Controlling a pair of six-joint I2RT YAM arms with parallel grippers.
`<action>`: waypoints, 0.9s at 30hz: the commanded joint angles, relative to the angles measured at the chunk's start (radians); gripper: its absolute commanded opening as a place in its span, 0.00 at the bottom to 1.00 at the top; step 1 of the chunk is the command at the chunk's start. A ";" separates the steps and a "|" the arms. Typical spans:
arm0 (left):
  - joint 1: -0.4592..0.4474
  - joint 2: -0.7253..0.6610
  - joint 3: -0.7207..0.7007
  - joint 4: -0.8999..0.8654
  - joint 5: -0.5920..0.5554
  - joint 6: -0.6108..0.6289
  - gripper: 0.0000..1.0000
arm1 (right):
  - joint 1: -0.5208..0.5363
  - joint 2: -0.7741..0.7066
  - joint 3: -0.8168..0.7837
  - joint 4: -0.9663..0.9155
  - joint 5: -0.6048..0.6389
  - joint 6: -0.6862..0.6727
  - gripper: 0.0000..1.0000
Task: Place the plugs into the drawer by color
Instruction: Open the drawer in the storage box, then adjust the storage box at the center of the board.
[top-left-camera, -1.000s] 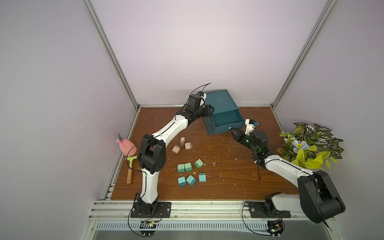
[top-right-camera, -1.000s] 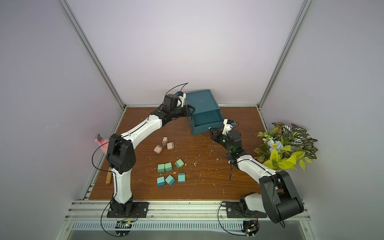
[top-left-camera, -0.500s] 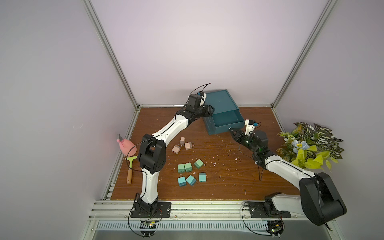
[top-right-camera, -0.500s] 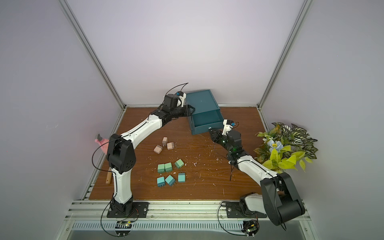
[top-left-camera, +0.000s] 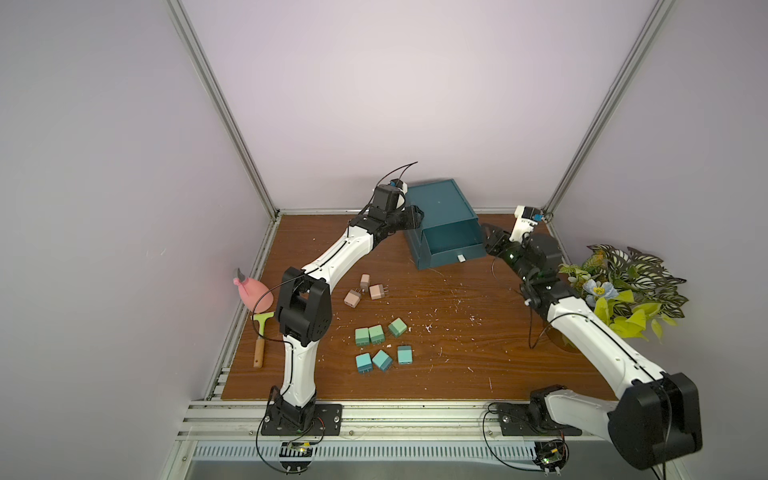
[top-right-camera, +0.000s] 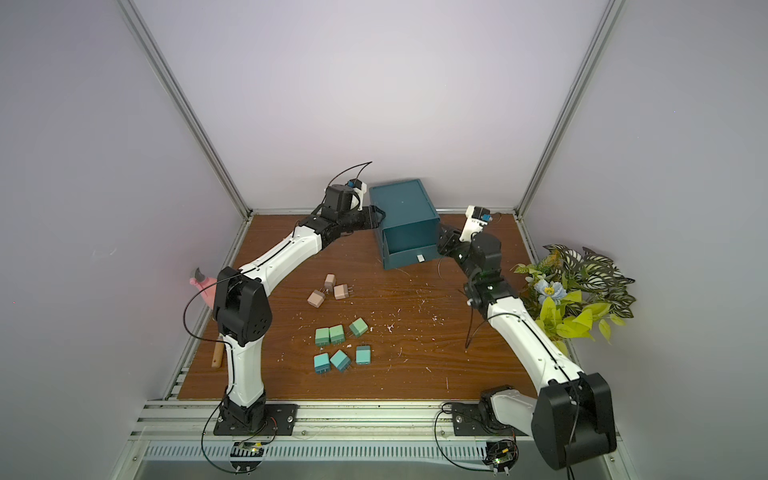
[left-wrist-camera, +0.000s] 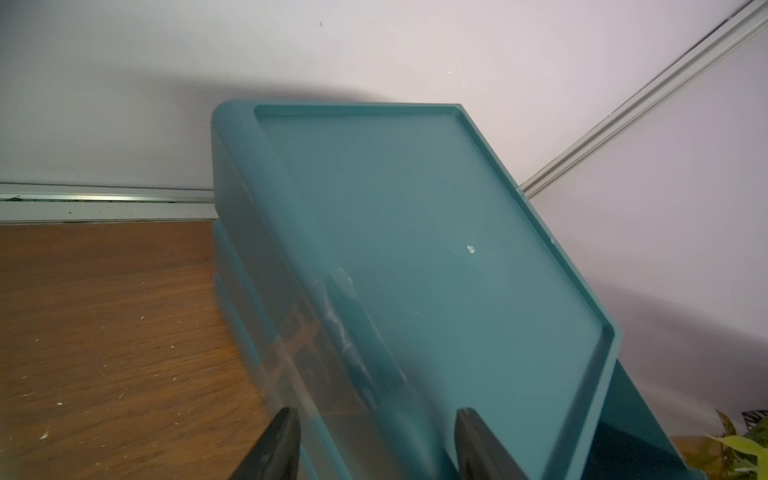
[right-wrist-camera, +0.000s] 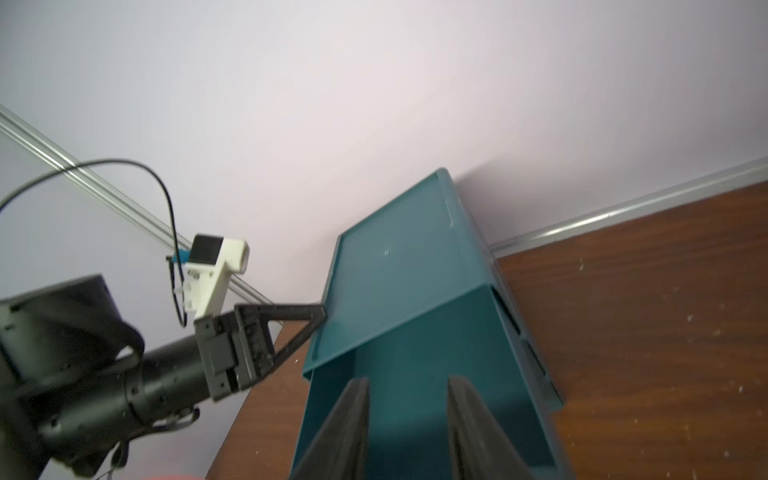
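Just ahead of the right gripper (right-wrist-camera: 407, 386), whose jaws stand apart, the chest (top-left-camera: 440, 203) has its drawer pulled out, with no plug showing inside. Jaws likewise apart, the left gripper (left-wrist-camera: 378, 444) sits against the chest's top side edge; it is best braced there while the right one fetches. Well behind both lie three pink-beige plugs (top-left-camera: 376, 291), three green plugs (top-left-camera: 376, 334) and three turquoise plugs (top-left-camera: 382, 360), all nine on the table (top-left-camera: 457, 353).

Place: robot lab test cell.
Walls: plain lilac panels (top-left-camera: 395, 83) in aluminium framing (top-left-camera: 225, 112), just behind the left hand (top-left-camera: 415, 216).
Bench: scuffed wooden bench (top-left-camera: 457, 353) on slotted metal rails (top-left-camera: 415, 415).
Arms: two robot arms (top-left-camera: 345, 253) bolted to black base plates (top-left-camera: 328, 417).
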 joint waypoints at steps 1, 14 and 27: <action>0.015 -0.026 0.017 0.015 -0.044 -0.018 0.59 | -0.048 0.162 0.192 -0.122 -0.103 -0.066 0.38; 0.053 0.105 0.146 0.078 0.095 -0.095 0.62 | -0.142 0.609 0.589 -0.183 -0.493 -0.018 0.56; 0.008 0.177 0.191 0.106 0.179 -0.120 0.61 | -0.129 0.483 0.369 -0.042 -0.502 0.032 0.49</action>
